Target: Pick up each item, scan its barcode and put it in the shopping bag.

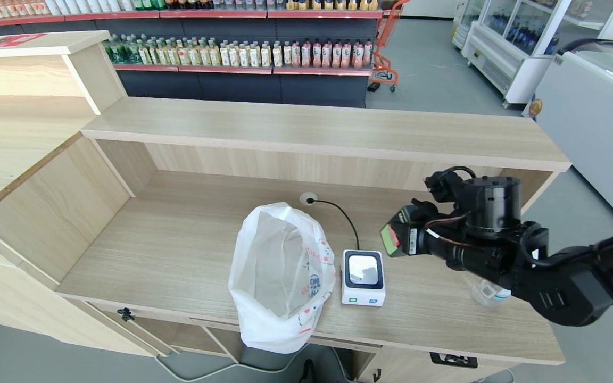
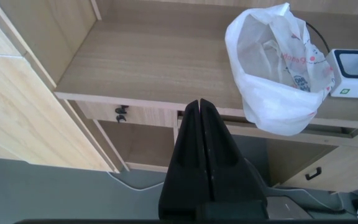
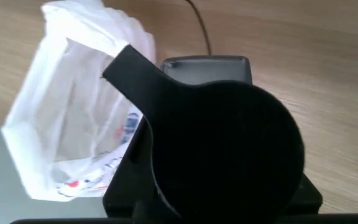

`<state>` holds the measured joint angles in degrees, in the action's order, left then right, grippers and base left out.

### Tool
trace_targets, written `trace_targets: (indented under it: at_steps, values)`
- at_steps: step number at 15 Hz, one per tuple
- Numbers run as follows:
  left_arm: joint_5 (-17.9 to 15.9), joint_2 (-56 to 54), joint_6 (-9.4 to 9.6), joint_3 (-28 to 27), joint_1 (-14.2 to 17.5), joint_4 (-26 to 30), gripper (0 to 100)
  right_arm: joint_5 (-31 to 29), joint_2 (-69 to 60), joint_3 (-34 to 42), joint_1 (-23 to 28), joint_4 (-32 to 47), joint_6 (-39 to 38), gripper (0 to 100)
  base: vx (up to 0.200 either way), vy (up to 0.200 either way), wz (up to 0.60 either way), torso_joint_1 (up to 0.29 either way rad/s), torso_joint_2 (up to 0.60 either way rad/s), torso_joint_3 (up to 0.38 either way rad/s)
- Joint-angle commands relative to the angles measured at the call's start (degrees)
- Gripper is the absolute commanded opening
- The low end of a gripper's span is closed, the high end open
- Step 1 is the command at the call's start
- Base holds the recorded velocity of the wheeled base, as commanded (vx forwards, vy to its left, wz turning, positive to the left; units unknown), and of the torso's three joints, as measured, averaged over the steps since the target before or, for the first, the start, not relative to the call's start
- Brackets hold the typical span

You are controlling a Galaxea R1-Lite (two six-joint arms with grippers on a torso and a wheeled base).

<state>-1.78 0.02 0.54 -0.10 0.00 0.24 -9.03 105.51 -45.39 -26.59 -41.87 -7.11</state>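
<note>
Desk (image 1: pixel 179 250): shopping bag (image 1: pixel 280 276), mouth open, overhanging the front edge; scanner (image 1: pixel 363 276) just beside it. Right gripper (image 1: pixel 413 226): jaws clenched on small box (image 1: pixel 391 240), above desk near scanner. Bottle (image 1: pixel 488 292) on desk under right arm. Left gripper (image 2: pixel 199 109): jaws pressed together, off the desk's front edge.

The right arm (image 1: pixel 567 282) is black with looped cables (image 1: pixel 447 173); left fingers (image 2: pixel 188 155) black, tapered.

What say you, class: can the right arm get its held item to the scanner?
Probably yes: the right gripper holds the item just beside the scanner, nothing between them; the shopping bag stands on the scanner's other side.
</note>
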Motion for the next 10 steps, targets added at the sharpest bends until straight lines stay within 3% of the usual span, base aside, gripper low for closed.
trace_targets:
  at_steps: [1,7,10]
  values:
    - [-0.07,0.06,-0.01,0.01,0.0,0.02,0,-1.16,-4.87,2.85,0.4,-0.4,0.87,0,0.0,0.0,0.0,0.0,0.0,0.0]
    - [0.02,0.06,-0.01,0.01,0.0,-0.07,0,-1.25,-7.25,2.93,0.22,-0.4,1.39,0,0.0,0.0,0.0,0.0,0.0,0.0]
    - [0.02,0.06,-0.01,0.01,0.0,0.02,0,-1.25,-7.34,2.58,-0.31,-0.49,2.19,0,0.0,0.2,0.0,-0.004,0.0,0.007]
